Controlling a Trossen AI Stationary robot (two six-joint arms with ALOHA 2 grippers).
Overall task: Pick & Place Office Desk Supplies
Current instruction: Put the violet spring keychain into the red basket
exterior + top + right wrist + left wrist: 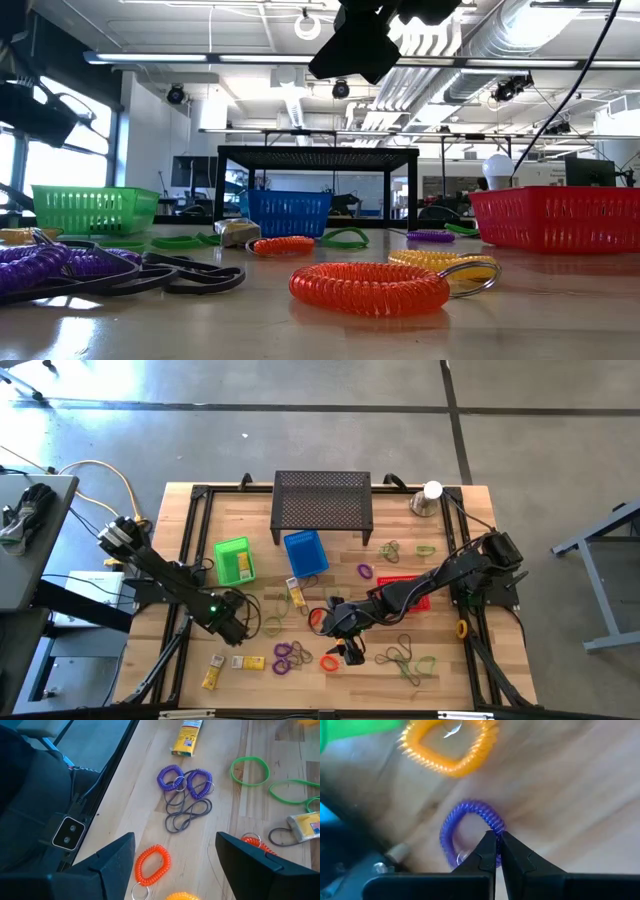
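- A purple coil loop lies on the wooden table, and the left gripper has its fingers pressed together on the loop's edge; whether it truly has a hold I cannot tell for sure.
- Most supplies are not sorted: an orange coil, two more purple coils on grey bands, green bands and yellow packets lie loose on the table.
- The green basket seems to hold something yellow; the blue basket and red basket show no clear contents.
- The right gripper hangs spread wide over the orange coil, holding nothing.
- Judging by this, the task is at an early stage, with nearly everything left to place.
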